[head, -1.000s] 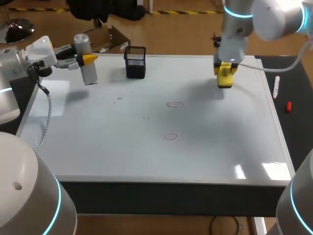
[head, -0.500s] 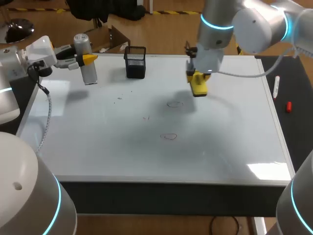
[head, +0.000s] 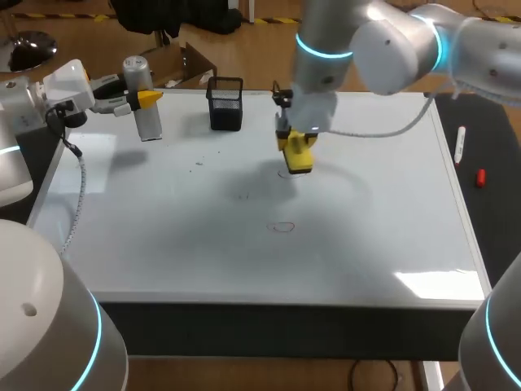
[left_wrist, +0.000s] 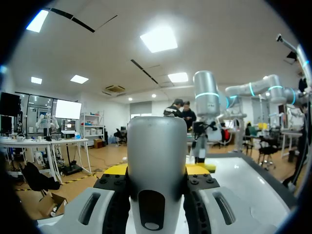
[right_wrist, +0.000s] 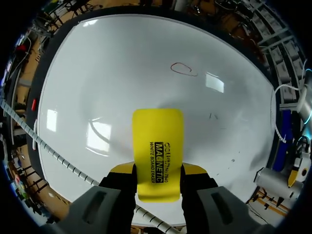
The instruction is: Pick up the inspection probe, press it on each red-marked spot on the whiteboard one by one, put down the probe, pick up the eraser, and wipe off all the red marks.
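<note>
Yellow, with black print on its face, the eraser (head: pixel 299 156) is pinched in our right gripper (right_wrist: pixel 158 169) over the middle of the whiteboard (head: pixel 366 244), a red mark (head: pixel 282 227) near it, and our left gripper (head: pixel 142 99) clamps the grey probe (head: pixel 149 122) upright at the far left corner.

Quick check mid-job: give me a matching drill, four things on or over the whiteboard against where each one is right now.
Things:
1. probe
2. eraser
3. black mesh cup
4. red mark

Places:
A. standing free at the whiteboard's far edge
B. in the right gripper, near the whiteboard's middle
C. drawn on bare whiteboard, nearer the front than the eraser
D. in the left gripper, at the far left

Pairs: 1-D, 2-B, 3-A, 4-C
</note>
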Available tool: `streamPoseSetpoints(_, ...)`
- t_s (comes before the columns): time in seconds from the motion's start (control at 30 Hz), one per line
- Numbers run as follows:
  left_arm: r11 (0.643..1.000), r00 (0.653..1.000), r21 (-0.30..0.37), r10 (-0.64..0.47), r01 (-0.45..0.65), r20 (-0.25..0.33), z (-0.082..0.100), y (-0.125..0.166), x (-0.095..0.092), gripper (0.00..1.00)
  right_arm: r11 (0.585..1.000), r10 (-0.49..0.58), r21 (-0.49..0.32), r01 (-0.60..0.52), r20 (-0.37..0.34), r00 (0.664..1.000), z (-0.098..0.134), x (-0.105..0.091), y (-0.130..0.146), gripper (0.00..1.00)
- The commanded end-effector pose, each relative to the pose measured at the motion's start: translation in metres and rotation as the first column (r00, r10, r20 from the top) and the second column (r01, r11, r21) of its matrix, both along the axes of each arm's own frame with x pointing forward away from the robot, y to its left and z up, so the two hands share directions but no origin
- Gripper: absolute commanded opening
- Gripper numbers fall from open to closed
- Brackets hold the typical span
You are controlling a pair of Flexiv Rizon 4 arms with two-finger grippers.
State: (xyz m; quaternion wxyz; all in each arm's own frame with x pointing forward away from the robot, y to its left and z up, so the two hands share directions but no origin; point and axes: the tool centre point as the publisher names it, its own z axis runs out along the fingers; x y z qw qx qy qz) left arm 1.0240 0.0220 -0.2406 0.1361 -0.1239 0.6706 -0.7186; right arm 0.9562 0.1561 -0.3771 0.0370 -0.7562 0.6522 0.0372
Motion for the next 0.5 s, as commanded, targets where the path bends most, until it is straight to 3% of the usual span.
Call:
streamPoseSetpoints(0.03,1.000,1.000,0.000,0.001,-0.001,0.001,0.001,0.000,0.000,0.00,1.000,-0.006,-0.016,0.006,-0.014,1.000,-0.007,0.007,0.015,0.00)
streamPoseSetpoints(0.3,1.000,1.000,0.000,0.001,-0.001,0.001,0.001,0.000,0.000,0.00,1.000,0.005,-0.005,-0.005,-0.017,1.000,-0.016,0.003,0.032,0.00)
streamPoseSetpoints(0.5,1.000,1.000,0.000,0.001,-0.001,0.001,0.001,0.000,0.000,0.00,0.999,0.012,-0.039,-0.013,-0.020,1.000,-0.027,0.000,0.037,0.00)
